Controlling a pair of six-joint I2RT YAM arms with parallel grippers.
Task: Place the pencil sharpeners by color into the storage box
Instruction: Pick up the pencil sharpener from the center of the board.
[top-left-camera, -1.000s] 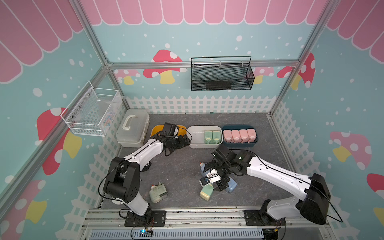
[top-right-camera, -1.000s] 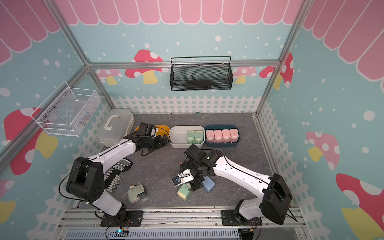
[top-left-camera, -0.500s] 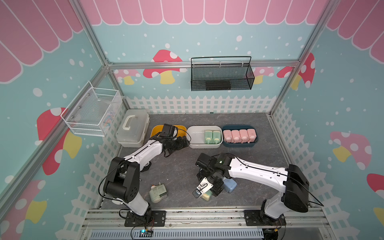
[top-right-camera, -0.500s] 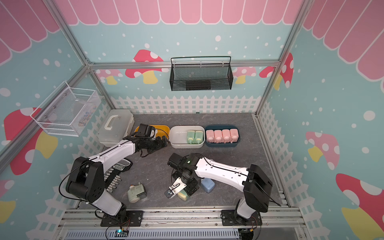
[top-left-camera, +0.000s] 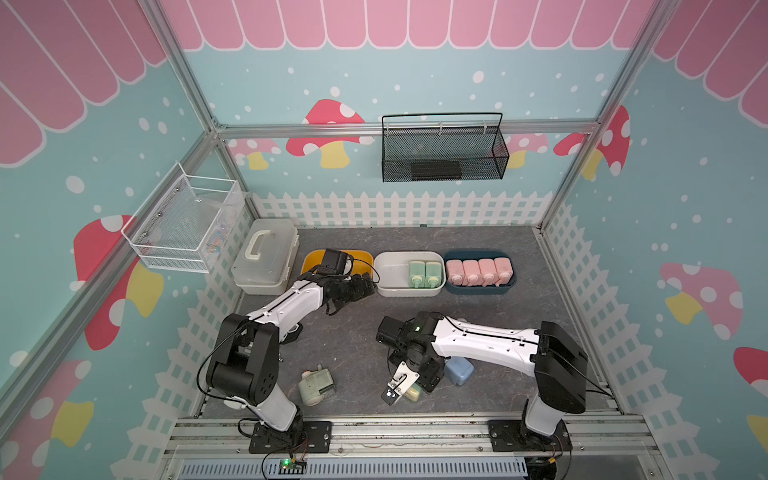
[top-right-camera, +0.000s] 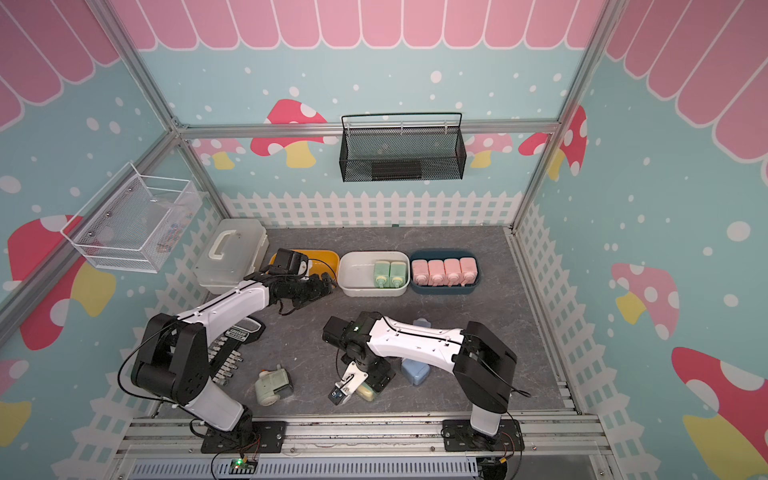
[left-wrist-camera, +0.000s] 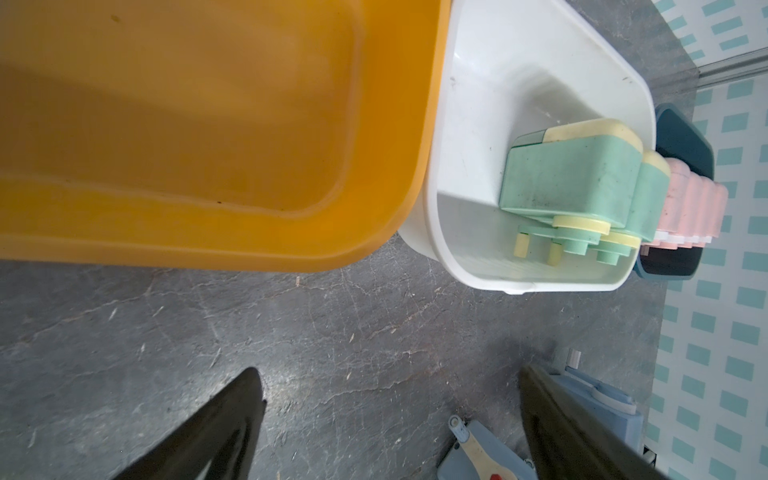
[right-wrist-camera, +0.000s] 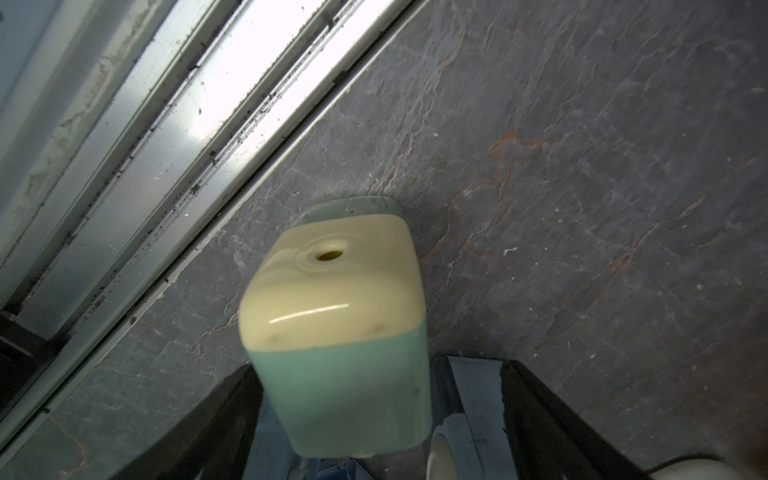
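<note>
Right fingers (right-wrist-camera: 199, 436) astride green sharpener (right-wrist-camera: 340, 332), pencil hole (right-wrist-camera: 330, 254) only in wrist view.

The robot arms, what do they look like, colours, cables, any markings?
Left arm and right arm: white link shells, bulky black joints, thin black cables looping alongside. The left gripper looks all black; the right gripper has a white bracket with a small dark camera. A small green light glows by the right wrist.
</note>
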